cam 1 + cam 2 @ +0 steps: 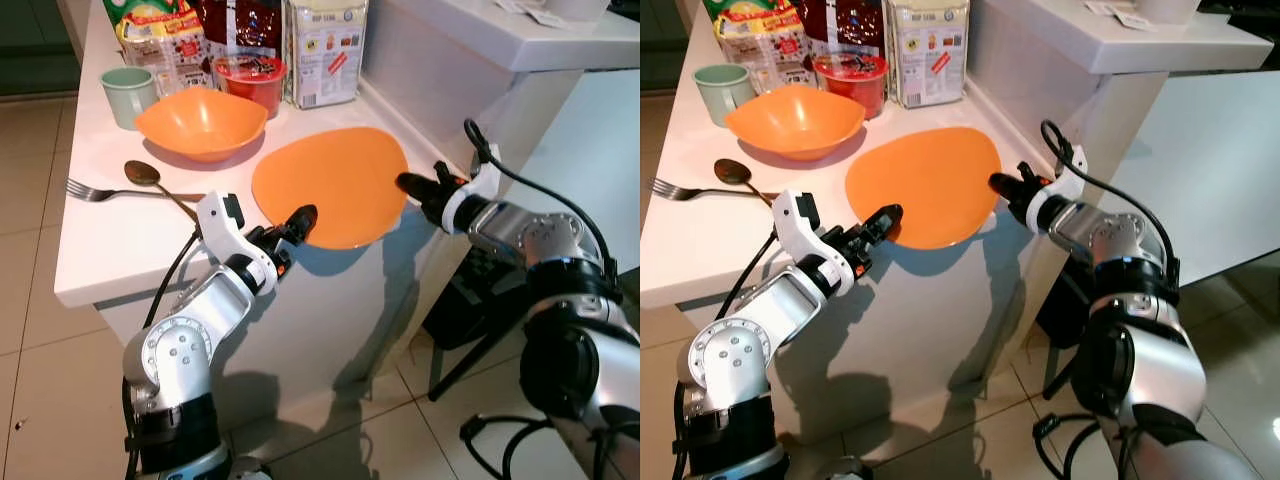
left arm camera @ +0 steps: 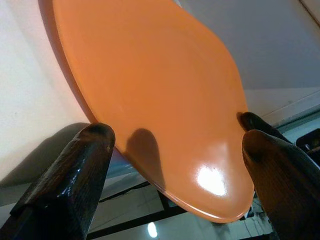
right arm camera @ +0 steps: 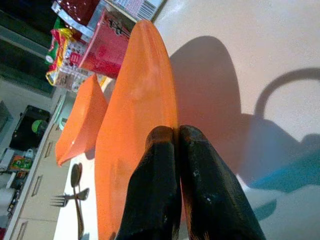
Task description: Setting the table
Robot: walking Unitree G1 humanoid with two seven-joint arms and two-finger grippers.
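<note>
Here, an orange plate (image 1: 335, 185) at the front corner of the white desk (image 1: 110, 240), overhanging the edge on the robot's side. Right gripper (image 1: 408, 183) pinched tight on the plate's right rim, fingers pressed nearly together in the right wrist view with the thin edge between them. Left gripper (image 1: 300, 220) at the plate's near-left rim, fingers spread wide in the left wrist view, one fingertip (image 2: 95, 137) just beside the rim and nothing clamped.

Further back on the desk: an orange bowl (image 1: 200, 122), a spoon (image 1: 150, 178) crossing a fork (image 1: 95, 190), a pale green mug (image 1: 128, 95), a red cup (image 1: 250, 80) and food packets (image 1: 160, 40) against the wall.

Likely risks: plate held by one thin rim only, so a tilt or slip off the overhanging edge onto the tiled floor; a careless sideways push sending it into the bowl or cutlery; the open left gripper knocking the rim instead of supporting it.

Hard to tell: whether the plate's far edge rests flat on the desk or is lifted; packet tops cut off by the frame.
</note>
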